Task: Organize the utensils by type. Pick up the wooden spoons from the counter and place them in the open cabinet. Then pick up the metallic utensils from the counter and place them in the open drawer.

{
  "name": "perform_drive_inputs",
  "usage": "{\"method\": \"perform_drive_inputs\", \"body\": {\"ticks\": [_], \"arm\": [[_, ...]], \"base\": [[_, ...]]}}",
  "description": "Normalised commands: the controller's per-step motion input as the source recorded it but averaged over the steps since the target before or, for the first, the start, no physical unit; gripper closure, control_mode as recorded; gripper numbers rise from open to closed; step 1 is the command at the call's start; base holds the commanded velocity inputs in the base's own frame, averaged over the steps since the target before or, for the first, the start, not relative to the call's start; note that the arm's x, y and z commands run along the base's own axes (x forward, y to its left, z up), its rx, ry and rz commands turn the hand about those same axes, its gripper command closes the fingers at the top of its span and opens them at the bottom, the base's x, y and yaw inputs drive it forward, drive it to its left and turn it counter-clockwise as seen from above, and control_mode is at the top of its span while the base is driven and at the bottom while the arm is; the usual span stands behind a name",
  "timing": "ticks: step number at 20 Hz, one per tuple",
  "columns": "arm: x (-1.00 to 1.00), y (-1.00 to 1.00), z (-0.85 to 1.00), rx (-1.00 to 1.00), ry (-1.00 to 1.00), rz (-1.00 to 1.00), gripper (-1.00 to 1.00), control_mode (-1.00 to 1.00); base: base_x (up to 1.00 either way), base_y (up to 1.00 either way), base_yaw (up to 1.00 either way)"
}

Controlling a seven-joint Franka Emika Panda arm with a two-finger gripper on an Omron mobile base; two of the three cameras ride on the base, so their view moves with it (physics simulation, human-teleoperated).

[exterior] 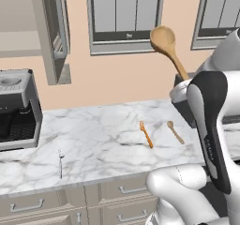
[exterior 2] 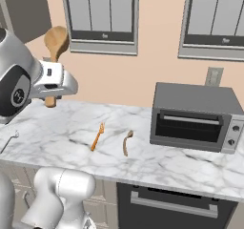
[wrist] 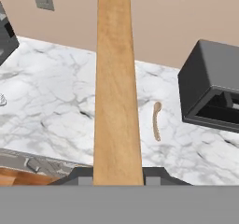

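Big wooden spoon [exterior: 165,45] is pinched in the end effector [wrist: 118,175], bowl up. The open cabinet [exterior: 52,34] waits at nine o'clock.

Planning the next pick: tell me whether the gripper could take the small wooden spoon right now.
Probably not: the gripper is shut on the large wooden spoon, held high. The small wooden spoon lies unobstructed on the counter.

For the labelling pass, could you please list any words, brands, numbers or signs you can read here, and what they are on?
No readable text anywhere.
Dark grey toaster oven: round knobs on its right panel, no legible markings.
Silver and black coffee machine: a small strip of lettering on its upper front, too blurred to read.
White robot arm: a small pale mark on its dark joint, too blurred to read.
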Motion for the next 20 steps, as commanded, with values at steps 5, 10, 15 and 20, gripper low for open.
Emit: {"method": "perform_drive_inputs", "body": {"ticks": [5,10,15,20], "arm": [[-0.02,0.00,0.00,0.00,0.04,0.00,1.00,-1.00],[0.00,0.00,0.00,0.00,0.01,0.00,1.00,-1.00],[0.00,0.00,0.00,0.00,0.00,0.00,1.00,-1.00],[0.00,0.00,-0.01,0.00,0.00,0.00,1.00,-1.00]], "base": [[0.00,0.00,0.00],[0.00,0.00,0.00],[0.00,0.00,0.00],[0.00,0.00,0.00]]}}
